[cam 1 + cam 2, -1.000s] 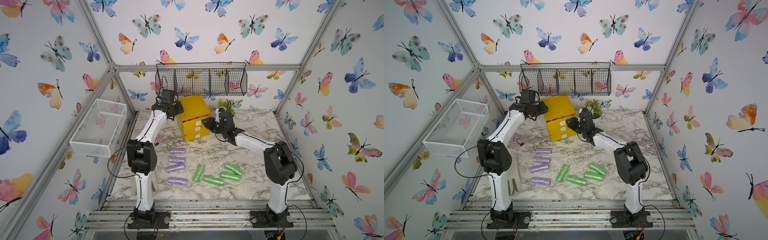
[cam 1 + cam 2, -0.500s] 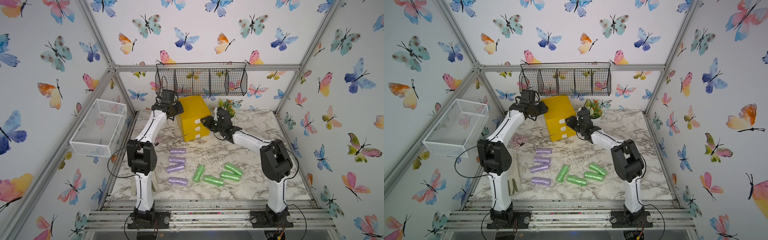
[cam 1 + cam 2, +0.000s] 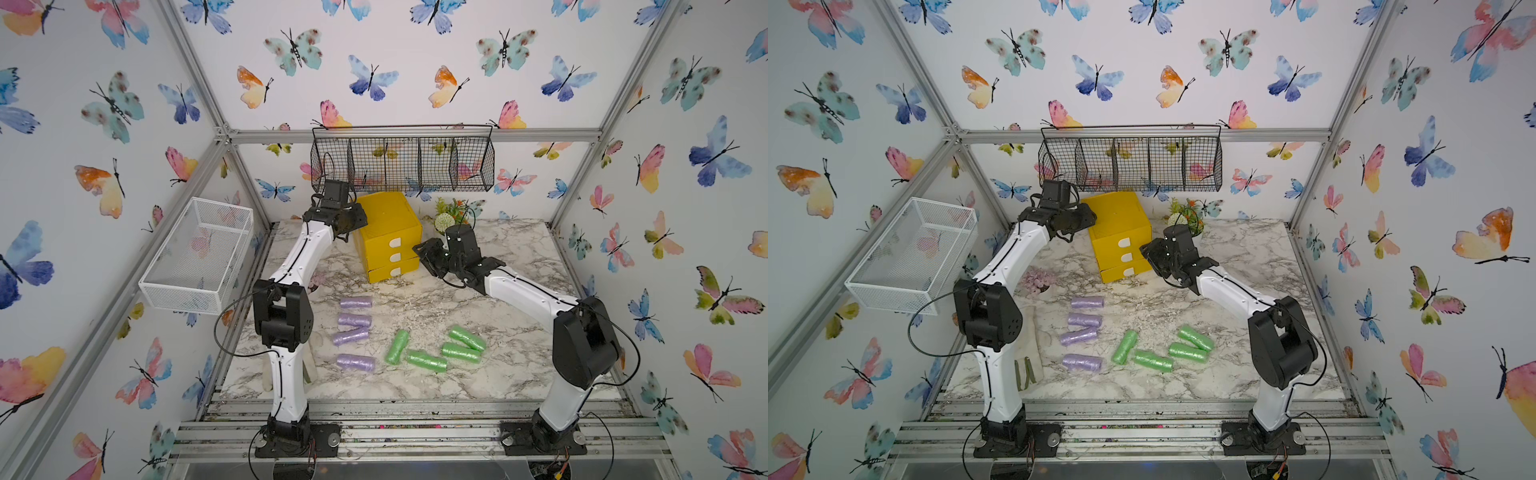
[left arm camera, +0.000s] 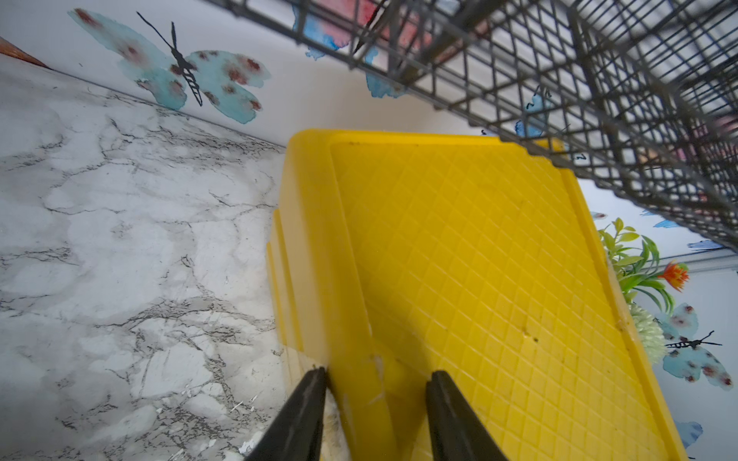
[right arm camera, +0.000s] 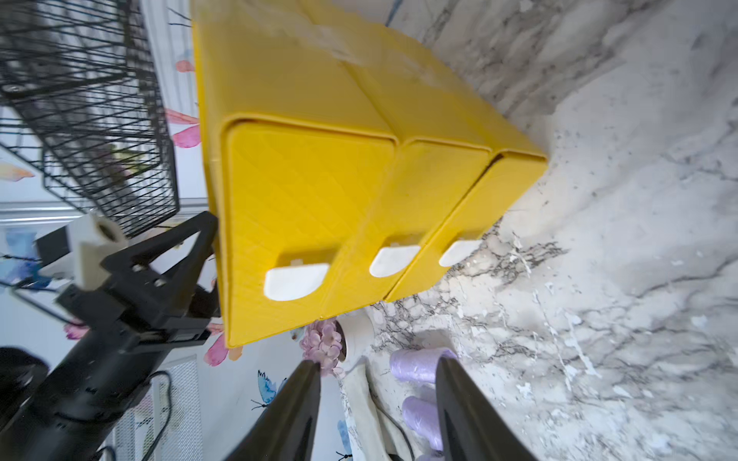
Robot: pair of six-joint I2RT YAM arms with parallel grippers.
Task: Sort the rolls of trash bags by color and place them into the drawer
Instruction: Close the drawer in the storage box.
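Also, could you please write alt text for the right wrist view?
A yellow chest of three drawers with white tab handles fills the view, facing the right claw, which stands open and empty. The left claw sits part open at the chest's top rim; purple rolls lie on the marble table beyond.

contents of drawer (image 3: 388,226) hidden, black wire basket (image 4: 579,99) blurred and cropped, flower cluster (image 3: 316,281) just below chest

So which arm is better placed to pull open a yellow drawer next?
Right: the right gripper hangs empty, jaws apart, facing the white tab handles on the yellow chest; the left gripper sits part open at the chest's top edge, away from the front.
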